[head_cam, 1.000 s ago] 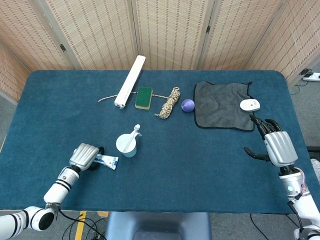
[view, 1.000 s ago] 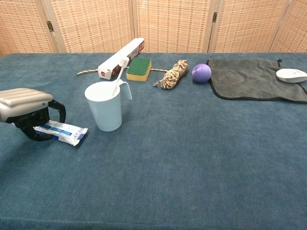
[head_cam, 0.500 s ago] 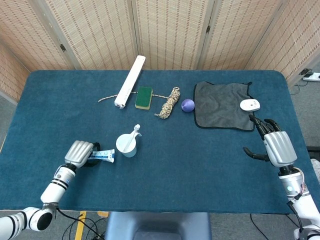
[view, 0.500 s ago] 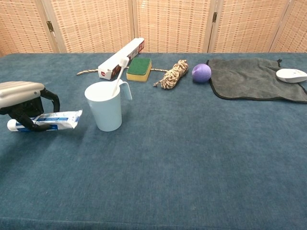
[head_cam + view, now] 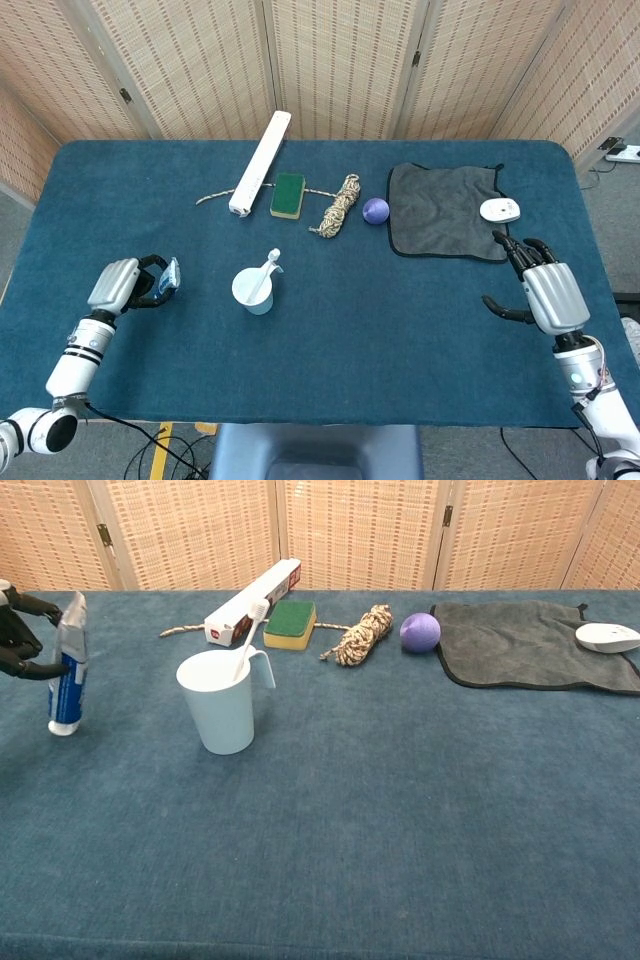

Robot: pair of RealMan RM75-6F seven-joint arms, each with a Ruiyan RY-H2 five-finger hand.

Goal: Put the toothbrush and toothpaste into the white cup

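The white cup (image 5: 254, 290) (image 5: 222, 713) stands left of the table's middle with the white toothbrush (image 5: 269, 268) (image 5: 251, 632) leaning inside it. My left hand (image 5: 122, 284) (image 5: 18, 632) holds the blue and white toothpaste tube (image 5: 168, 277) (image 5: 67, 666) upright, cap down, lifted above the cloth to the left of the cup. My right hand (image 5: 546, 290) hovers open at the right side of the table, holding nothing; it does not appear in the chest view.
Along the back lie a long white box (image 5: 261, 161), a green sponge (image 5: 288, 194), a coiled rope (image 5: 341, 204), a purple ball (image 5: 375, 210), a grey towel (image 5: 447, 209) and a white mouse (image 5: 499, 210). The blue table (image 5: 350, 330) stretches well beyond both hands.
My left hand has picked the toothpaste up off the table, drawn back to the left and turned the tube from lying flat to upright. The right hand barely shifted.
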